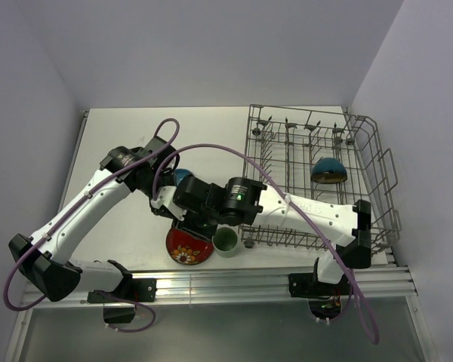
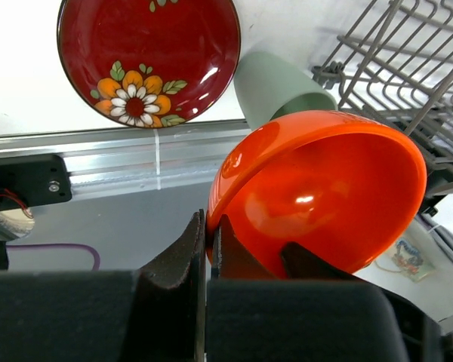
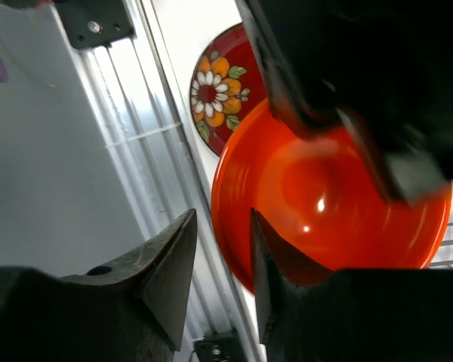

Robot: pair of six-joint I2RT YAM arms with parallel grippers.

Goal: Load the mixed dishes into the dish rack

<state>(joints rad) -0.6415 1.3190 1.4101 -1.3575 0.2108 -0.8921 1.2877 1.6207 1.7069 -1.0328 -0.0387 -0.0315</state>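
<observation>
The orange-red bowl [image 2: 325, 188] hangs tilted above the table, between the two arms. My left gripper [image 2: 209, 234] is shut on one side of its rim. My right gripper [image 3: 221, 219] is open and straddles the opposite rim of the bowl [image 3: 340, 196]: one finger is inside it, the other outside with a gap. Below lie the red flowered plate [image 1: 187, 247] and the pale green cup [image 1: 225, 241], near the rack's front left corner. The grey wire dish rack [image 1: 377, 173] fills the right of the table, with a blue bowl [image 1: 328, 170] on edge inside it.
The aluminium front rail [image 1: 234, 283] runs along the table's front edge. Purple cables [image 1: 211, 147] loop over both arms. A bit of something blue [image 1: 183, 177] shows behind the wrists. White walls close in the table at the left, back and right.
</observation>
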